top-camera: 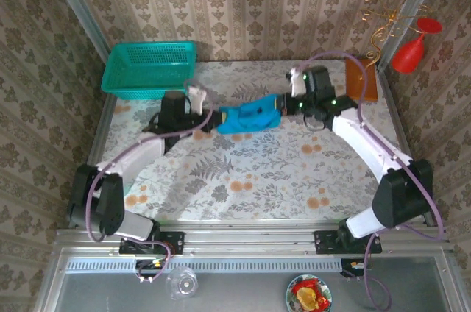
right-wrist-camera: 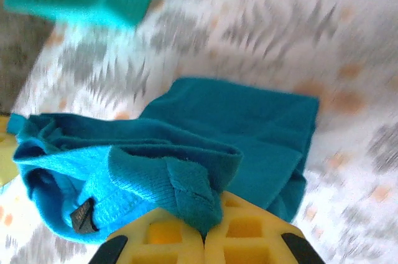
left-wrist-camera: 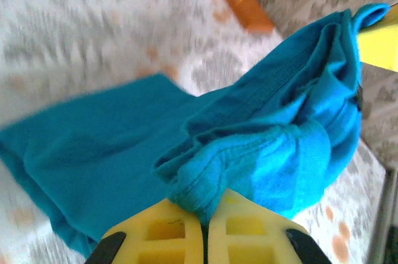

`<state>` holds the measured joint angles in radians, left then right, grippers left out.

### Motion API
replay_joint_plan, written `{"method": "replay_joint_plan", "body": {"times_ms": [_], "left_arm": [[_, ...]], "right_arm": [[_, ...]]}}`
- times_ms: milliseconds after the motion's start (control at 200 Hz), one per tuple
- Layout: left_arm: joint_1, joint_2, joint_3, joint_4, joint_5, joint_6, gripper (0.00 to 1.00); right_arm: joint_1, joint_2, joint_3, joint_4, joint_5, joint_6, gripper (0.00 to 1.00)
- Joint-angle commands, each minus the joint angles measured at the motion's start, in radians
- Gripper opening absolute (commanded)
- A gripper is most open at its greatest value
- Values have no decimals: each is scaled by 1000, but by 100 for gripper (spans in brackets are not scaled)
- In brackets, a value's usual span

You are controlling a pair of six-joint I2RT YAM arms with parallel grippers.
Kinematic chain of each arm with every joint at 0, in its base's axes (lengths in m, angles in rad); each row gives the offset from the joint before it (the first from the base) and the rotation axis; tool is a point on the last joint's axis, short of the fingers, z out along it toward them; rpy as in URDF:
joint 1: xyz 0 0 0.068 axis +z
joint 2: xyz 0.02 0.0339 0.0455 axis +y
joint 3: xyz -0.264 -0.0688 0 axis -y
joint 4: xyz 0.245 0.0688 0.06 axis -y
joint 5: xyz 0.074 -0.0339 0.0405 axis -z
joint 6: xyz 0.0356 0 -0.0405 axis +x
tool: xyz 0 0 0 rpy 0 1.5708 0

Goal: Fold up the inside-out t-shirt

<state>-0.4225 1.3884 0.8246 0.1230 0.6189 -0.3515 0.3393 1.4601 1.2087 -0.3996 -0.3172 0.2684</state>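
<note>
The floral tabletop is smeared by blur in both wrist views, so its pattern reads only as grey and orange blotches there. The inside-out t-shirt sits in the far half of the tabletop, about midway between the left and right edges, bunched into a short band that spans from one gripper to the other. From above, its sleeves and neck cannot be told apart. In the left wrist view, a flatter part of the t-shirt spreads low over the tabletop while a gathered, hemmed fold rises toward the camera. The right wrist view shows the same cloth, cut off behind the fingers.

The turquoise basket stands at the far left corner, and a brown board lies at the far right corner, both apart from the shirt.

The left gripper meets the shirt's left end. Its yellow fingers are pressed together on a pinch of hem. The right gripper takes the right end, with its fingers likewise clamped on a fold. A small dark label hangs in the lighter cloth, its print unreadable.
</note>
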Motion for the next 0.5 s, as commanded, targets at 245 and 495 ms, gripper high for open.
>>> {"method": "replay_joint_plan", "body": {"times_ms": [245,495], "left_arm": [[-128,-347,-245,-116,-120,-63,0],[-68,-231,-105,-272,-284,-42,0]], "right_arm": [[198,-283,-304,91,11,195,0],[193,-102,-146,-5,139,195,0]]}}
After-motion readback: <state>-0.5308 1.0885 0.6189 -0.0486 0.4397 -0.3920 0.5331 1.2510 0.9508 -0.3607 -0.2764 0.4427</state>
